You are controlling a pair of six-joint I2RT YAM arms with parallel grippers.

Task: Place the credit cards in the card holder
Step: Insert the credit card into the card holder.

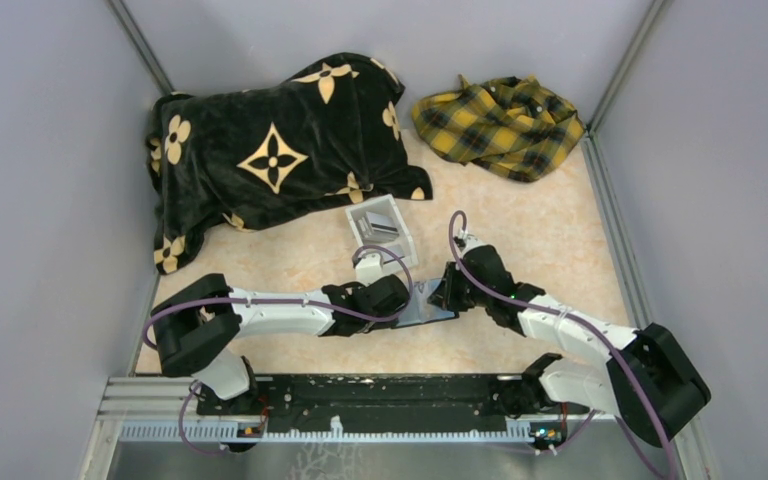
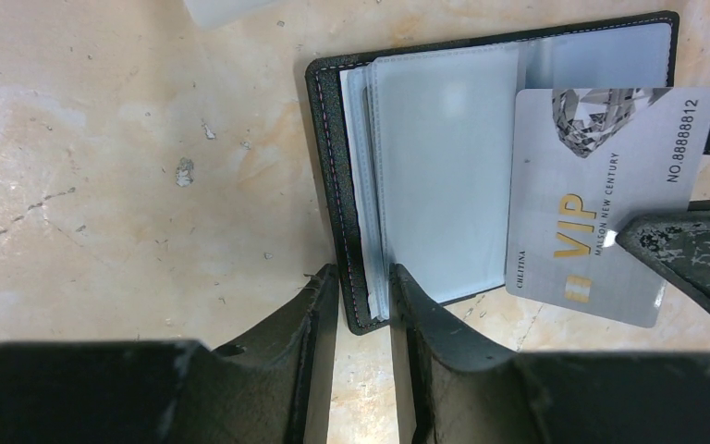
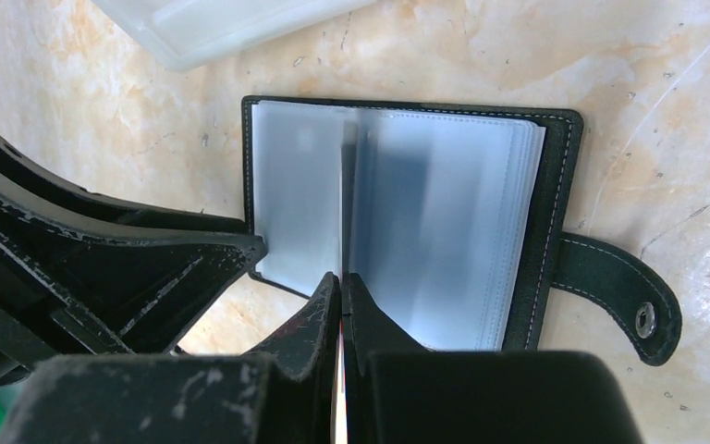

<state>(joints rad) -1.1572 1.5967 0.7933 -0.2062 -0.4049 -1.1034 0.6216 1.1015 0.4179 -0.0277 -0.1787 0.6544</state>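
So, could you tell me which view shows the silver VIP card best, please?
Left wrist: the card is seen face-on, its print legible. Right wrist shows only its thin edge in the shut right gripper. From the top it blurs into the holder.

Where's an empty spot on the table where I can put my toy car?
Bare table lies right of the box, between the plaid cloth and the right arm, and between the blanket and the left arm. The middle is crowded: left gripper pinches the card holder, right gripper holds a card.
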